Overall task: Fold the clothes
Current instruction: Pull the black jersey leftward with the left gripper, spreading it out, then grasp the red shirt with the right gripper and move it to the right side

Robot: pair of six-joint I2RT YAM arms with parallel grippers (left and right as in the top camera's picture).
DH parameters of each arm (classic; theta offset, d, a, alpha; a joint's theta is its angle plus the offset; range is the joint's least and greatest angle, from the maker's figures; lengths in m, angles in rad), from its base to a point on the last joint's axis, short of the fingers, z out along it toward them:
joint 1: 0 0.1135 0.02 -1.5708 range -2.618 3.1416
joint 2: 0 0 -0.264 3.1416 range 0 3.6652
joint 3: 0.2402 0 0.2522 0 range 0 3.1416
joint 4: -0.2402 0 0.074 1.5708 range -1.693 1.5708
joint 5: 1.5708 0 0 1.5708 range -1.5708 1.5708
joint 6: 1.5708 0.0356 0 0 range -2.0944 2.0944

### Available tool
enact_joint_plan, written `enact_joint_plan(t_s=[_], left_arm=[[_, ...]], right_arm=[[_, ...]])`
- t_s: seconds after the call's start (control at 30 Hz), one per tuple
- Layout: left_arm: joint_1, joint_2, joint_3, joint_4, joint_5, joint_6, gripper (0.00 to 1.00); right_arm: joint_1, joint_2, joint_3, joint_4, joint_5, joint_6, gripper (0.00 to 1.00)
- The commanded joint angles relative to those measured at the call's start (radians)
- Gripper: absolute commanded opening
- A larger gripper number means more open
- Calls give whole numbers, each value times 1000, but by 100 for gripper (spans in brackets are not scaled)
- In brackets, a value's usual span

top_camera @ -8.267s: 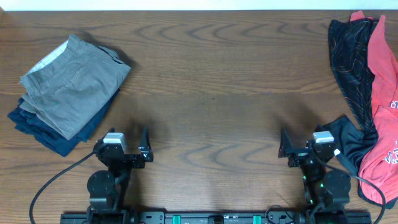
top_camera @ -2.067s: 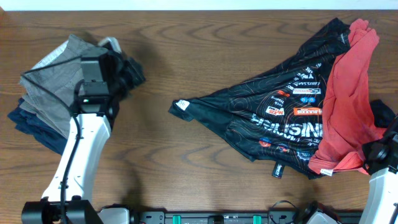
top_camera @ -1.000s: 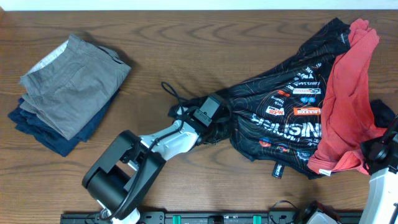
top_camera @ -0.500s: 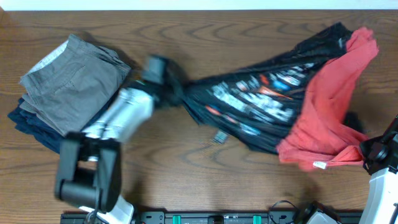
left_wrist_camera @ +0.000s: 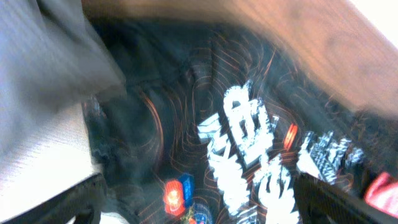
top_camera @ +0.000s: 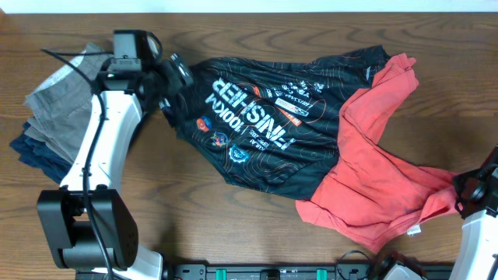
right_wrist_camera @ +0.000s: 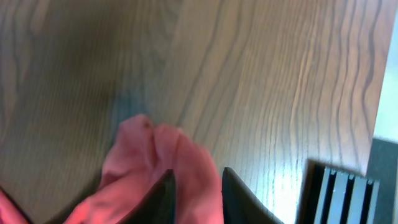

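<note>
The black jersey with fine orange lines and white lettering lies spread across the middle of the table, print side up. My left gripper hovers over its left edge with the jaws wide apart and nothing between them. In the left wrist view the left gripper frames the jersey's lettering. My right gripper stands at the right table edge. In the right wrist view the right gripper has its jaws slightly apart, with a fold of the red shirt lying between them.
The red shirt lies partly on the jersey's right side and trails toward the right arm. Folded grey and navy trousers sit at the left, under my left arm, and show beside the left fingers.
The left gripper pulled the jersey left, opened and let it go; the jersey now lies flat. The red shirt slid left with it. The right jaws have parted a little.
</note>
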Motion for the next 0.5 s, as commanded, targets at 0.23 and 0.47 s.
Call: enact_joint_plan(t_s=[0.23, 0.47], left_arm=[[-239, 13, -92, -343, 78, 12, 98], [-447, 13, -285, -212, 79, -137, 98]], right_arm=[[23, -3, 8, 280, -727, -442, 43], [208, 77, 6, 235, -751, -549, 65]])
